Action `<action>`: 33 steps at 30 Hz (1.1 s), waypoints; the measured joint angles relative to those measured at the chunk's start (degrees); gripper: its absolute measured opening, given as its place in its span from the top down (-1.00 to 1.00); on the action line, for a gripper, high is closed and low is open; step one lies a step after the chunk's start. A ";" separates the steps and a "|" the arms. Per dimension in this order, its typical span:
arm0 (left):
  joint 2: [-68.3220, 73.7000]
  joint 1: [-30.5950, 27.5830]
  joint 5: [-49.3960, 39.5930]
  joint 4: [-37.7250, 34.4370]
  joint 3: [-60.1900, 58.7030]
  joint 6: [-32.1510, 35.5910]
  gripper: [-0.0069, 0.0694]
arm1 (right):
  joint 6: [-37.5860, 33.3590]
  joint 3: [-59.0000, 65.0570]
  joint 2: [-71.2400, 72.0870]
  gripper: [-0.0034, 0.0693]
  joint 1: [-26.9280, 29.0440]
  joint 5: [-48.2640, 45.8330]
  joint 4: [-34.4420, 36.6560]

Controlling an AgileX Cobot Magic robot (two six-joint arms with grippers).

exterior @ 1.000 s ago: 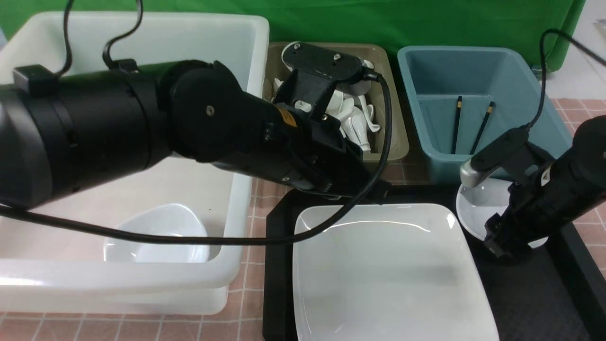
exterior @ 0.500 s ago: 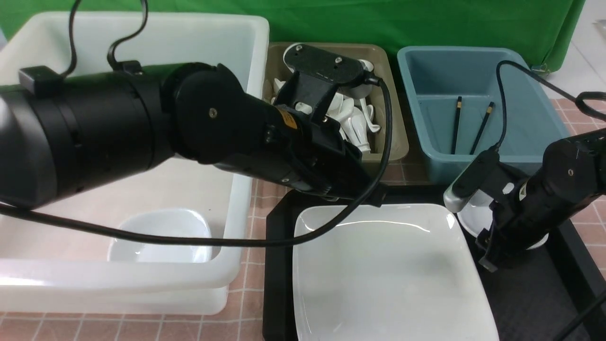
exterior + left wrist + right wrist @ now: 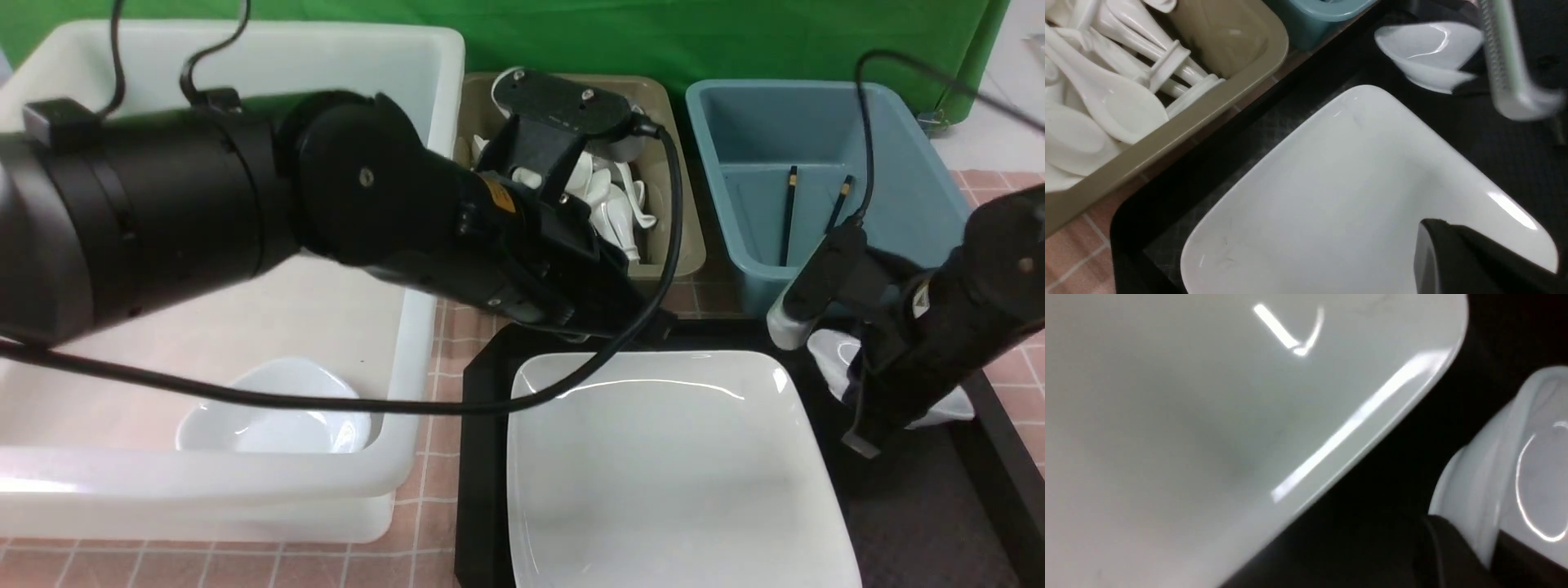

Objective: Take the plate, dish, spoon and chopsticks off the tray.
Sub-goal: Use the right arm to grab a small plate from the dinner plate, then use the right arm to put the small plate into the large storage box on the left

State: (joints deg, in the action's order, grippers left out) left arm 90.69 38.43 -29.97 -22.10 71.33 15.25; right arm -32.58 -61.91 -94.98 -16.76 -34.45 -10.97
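The black tray (image 3: 482,490), cut off by the front view's lower edge, bears the big rounded-square white plate (image 3: 669,474), which lies flat; beside the plate, toward the tray's far right corner, the small curved white dish (image 3: 1543,469) is tilted, its rim pinched between the fingers of the right gripper (image 3: 1474,535); the left gripper (image 3: 1437,230) is closed on nothing, poised over the plate's far side. The large white bin (image 3: 420,359) has another curved white dish (image 3: 277,433) in it; the blue bin (image 3: 824,122) holds the black chopsticks (image 3: 789,216), and the olive-brown bin (image 3: 694,212) a heap of white soup spoons (image 3: 1122,106); no spoon or chopstick shows on the visible part of the tray, though which spoon is the task's I cannot tell. The step in hand seems to be taking off the dish, with cutlery apparently dealt with and the plate still to go; the next move calls for a firm pinch and a lift high enough to pass the plate's edge, probably toward the white bin; the glossy rim could slip or swing in so narrow a hold, and the left arm, lying across the route, may need to give way or receive it.
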 joint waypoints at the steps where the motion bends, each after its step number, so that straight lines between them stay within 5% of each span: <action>1: -0.35 0.00 -0.71 0.54 0.63 -0.24 0.83 | 0.64 -0.36 2.09 0.70 -0.61 -2.05 0.31; 5: -2.83 -0.04 -2.51 5.74 2.50 -2.13 0.83 | 2.39 -3.33 9.81 0.70 -2.44 -6.75 2.74; 13: -15.75 -7.61 -13.39 25.23 4.44 -15.96 0.83 | -1.08 -17.19 16.65 0.70 -12.55 -7.95 27.83; 24: -27.00 -37.81 -27.17 21.28 -2.89 -16.52 0.82 | 2.12 -40.53 -8.11 0.70 -31.62 -6.04 31.18; 33: -32.16 -42.30 -26.81 14.10 -15.43 -12.63 0.82 | 2.39 -56.71 -29.41 0.70 -35.15 -6.04 31.47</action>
State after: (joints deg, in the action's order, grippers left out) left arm 58.53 -3.87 -56.78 -8.00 55.90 2.62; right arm -30.19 -118.62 -124.39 -51.91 -40.49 20.50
